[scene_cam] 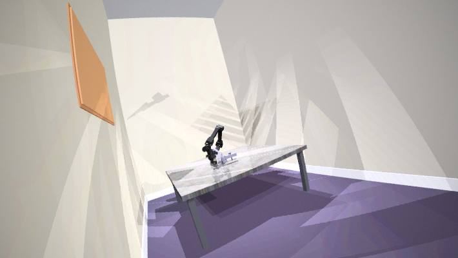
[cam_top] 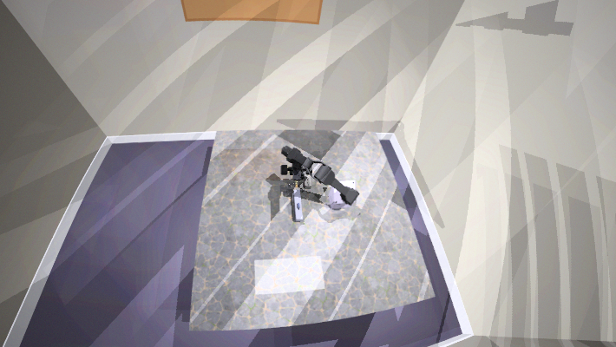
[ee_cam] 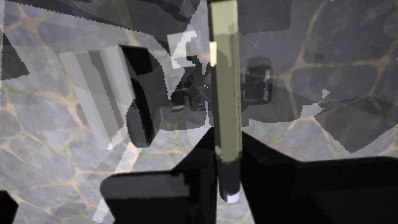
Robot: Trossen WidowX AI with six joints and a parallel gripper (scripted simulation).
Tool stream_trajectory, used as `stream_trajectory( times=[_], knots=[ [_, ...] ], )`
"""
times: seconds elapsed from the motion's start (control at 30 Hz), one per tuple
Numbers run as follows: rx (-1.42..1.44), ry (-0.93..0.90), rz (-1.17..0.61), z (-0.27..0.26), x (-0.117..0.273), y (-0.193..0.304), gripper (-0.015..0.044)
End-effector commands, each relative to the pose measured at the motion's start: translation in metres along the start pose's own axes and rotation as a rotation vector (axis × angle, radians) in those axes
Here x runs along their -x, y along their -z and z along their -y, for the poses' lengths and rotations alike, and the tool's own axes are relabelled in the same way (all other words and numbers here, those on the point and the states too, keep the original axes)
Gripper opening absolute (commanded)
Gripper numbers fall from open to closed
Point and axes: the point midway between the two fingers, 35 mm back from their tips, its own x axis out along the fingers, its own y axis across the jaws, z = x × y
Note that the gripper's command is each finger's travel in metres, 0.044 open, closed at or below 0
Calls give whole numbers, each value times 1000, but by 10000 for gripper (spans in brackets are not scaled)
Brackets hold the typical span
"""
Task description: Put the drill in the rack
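The gripper (cam_top: 297, 183) (scene_cam: 214, 164) (ee_cam: 228, 140) is low over the table and shut on a slim, pale yellow bar that looks like the drill (ee_cam: 227, 90). The drill runs lengthwise between the black fingers, with a dark section and a white end at the bottom of the wrist view. A long pale block (cam_top: 298, 214) (scene_cam: 228, 157) with a small raised part on top lies just beside the gripper. A grey ridged piece (ee_cam: 95, 95) shows left of the drill in the wrist view. I cannot tell which of these parts is the key or the rack.
Another pale piece (cam_top: 335, 200) stands on the stone-patterned table (cam_top: 369, 269) (scene_cam: 274, 155), right of the pale block in the top view. The black arm arches over it. A bright rectangle (cam_top: 289, 276) shows nearer the front edge. Shadows and light streaks cross the table.
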Motion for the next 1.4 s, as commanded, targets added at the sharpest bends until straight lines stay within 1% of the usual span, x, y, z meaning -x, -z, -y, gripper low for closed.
stream_trajectory(
  times=[0.0,1.37],
  knots=[
    [2,2,-4,0,3,0,0],
    [2,2,-5,0,10,-2,0]
  ],
)
